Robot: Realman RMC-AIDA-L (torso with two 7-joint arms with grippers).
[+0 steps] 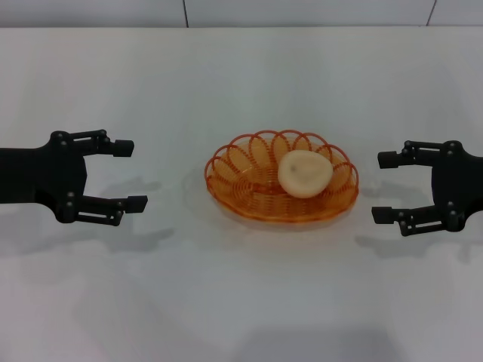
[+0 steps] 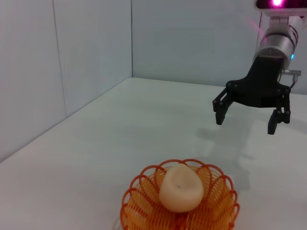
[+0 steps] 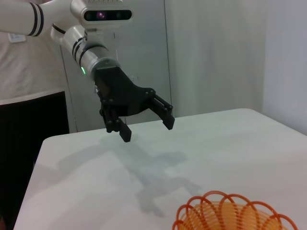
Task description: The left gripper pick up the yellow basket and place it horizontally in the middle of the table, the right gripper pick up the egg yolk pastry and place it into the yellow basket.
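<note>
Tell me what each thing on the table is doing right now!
yellow basket: sitting flat in the middle of the table, holding the pastry.
egg yolk pastry: lying inside the basket, toward its right side.
left gripper: open, empty, left of the basket.
right gripper: open, empty, right of the basket.

the tabletop [image 1: 241, 302] is plain white and flat, running back to a pale wall. directly on it, near the middle, rests the yellow basket [image 1: 249, 197], an oval orange-yellow wire piece with a looped rim, long side lying left to right.
</note>
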